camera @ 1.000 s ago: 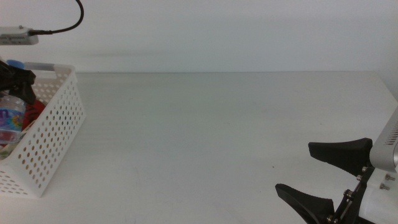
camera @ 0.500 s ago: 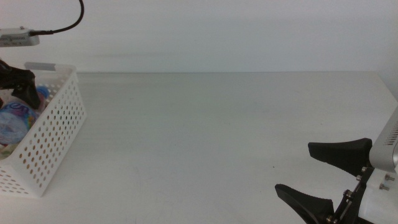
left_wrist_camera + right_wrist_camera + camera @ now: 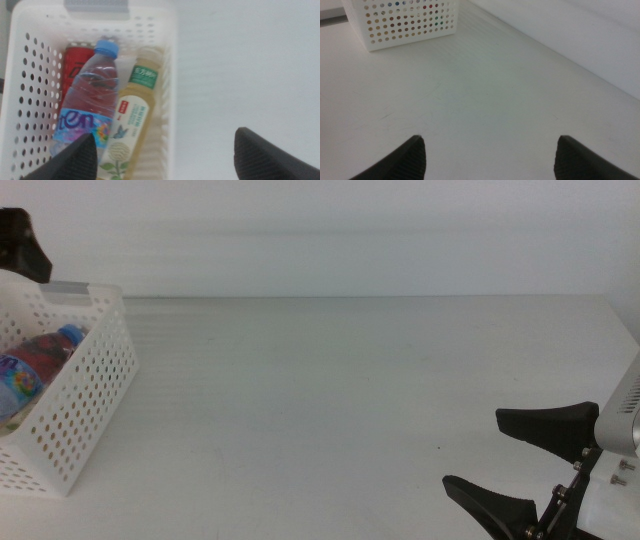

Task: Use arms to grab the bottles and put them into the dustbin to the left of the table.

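All three bottles lie in the white perforated dustbin point(image 3: 172, 60): the red can point(image 3: 75, 62) along one wall, the blue-capped water bottle point(image 3: 87, 107) in the middle, and the yellow-liquid bottle point(image 3: 134, 125) with a green label beside it. My left gripper point(image 3: 165, 134) hangs above the bin, open and holding nothing. In the middle view the dustbin point(image 3: 90, 390) sits at the table's left edge with the water bottle point(image 3: 38, 362) showing inside, and only a dark part of the left gripper point(image 3: 22, 248) shows at the top left. My right gripper point(image 3: 472, 450) waits open at the bottom right.
The white table point(image 3: 340, 380) stretches bare between the dustbin and the right gripper. From the right wrist, the dustbin point(image 3: 405, 20) stands far off across the table, beyond the open right gripper point(image 3: 490, 140). A pale wall runs behind the table.
The water bottle left the left gripper and now lies flat in the dustbin. The left gripper rose up and away to the top-left corner. The right arm stayed still.
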You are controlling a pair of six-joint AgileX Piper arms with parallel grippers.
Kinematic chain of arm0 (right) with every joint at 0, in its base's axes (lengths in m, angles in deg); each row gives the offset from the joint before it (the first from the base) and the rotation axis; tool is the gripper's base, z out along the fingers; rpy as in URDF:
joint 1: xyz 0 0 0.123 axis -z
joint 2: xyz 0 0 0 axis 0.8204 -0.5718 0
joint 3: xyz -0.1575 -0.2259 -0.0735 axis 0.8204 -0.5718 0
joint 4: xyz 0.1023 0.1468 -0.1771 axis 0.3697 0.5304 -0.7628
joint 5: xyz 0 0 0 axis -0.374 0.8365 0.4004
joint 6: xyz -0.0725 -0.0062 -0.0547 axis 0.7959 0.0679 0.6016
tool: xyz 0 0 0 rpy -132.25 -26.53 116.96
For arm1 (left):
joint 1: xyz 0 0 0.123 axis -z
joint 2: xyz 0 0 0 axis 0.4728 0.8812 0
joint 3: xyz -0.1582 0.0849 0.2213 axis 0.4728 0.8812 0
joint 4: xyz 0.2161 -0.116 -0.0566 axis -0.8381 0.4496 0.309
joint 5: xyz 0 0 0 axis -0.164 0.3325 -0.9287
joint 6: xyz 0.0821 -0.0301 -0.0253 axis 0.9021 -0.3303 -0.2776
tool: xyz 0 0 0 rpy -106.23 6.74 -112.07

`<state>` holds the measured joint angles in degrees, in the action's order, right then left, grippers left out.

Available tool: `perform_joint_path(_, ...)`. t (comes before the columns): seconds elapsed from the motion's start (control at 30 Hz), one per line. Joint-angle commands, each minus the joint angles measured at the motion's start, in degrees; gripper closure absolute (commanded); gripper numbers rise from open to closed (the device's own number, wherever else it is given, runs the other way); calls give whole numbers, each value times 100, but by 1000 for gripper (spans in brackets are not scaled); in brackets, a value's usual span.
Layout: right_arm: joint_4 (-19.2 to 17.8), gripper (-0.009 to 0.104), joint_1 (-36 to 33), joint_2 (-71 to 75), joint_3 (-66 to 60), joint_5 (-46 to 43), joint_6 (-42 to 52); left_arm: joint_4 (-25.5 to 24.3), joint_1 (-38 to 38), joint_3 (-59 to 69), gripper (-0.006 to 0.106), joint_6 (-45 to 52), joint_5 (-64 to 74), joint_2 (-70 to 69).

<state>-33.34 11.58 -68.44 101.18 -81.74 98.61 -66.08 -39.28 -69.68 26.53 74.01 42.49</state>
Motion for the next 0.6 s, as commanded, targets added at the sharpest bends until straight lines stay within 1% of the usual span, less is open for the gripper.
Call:
perform_joint_path(0.0, -59, 28, -19, 41, 146, -402, 30, 305, 31, 423, 10, -58, -595, -790)
perform_joint_path(0.1, -59, 28, -19, 41, 146, -402, 30, 475, 31, 1176, 10, 11, -1191, -1498)
perform_joint_path(0.23, -59, 28, -19, 41, 146, -402, 30, 812, 31, 2158, 10, 375, -1868, -2431)
perform_joint_path(0.4, -59, 28, -19, 41, 146, -402, 30, 1367, 31, 3281, 10, 905, -2563, -3466)
perform_joint_path(0.57, -59, 28, -19, 41, 146, -402, 30, 2116, 31, 4206, 10, 1578, -3357, -4218)
